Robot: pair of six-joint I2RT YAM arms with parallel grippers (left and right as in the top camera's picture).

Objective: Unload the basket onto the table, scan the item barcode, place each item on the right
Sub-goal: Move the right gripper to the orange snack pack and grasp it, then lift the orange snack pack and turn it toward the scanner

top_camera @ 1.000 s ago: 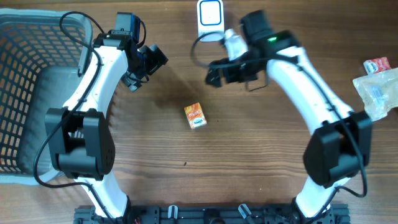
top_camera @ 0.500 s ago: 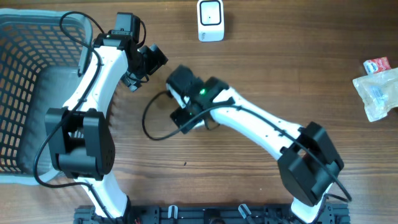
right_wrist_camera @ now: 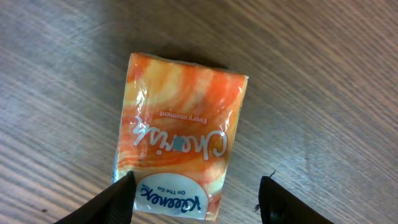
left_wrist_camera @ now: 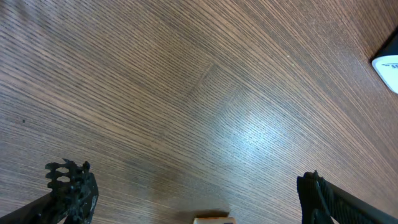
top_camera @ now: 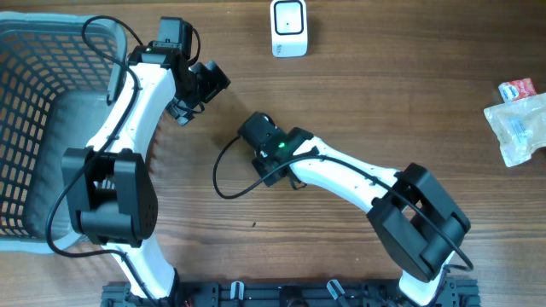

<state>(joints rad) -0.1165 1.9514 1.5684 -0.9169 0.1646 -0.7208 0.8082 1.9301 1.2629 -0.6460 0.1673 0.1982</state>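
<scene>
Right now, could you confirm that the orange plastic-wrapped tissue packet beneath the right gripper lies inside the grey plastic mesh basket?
Not quite: the orange plastic-wrapped tissue packet beneath the right gripper lies on the brown wooden table, outside the grey plastic mesh basket, as the right wrist view shows.

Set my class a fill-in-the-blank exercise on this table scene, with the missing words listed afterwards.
1. The tissue pack lying under the right gripper is mostly ____ in colour.
2. The basket stands on the robot's ____ side.
3. The scanner is ____ in colour.
4. The left gripper is open and holds ____.
Missing words: orange; left; white; nothing.
</scene>
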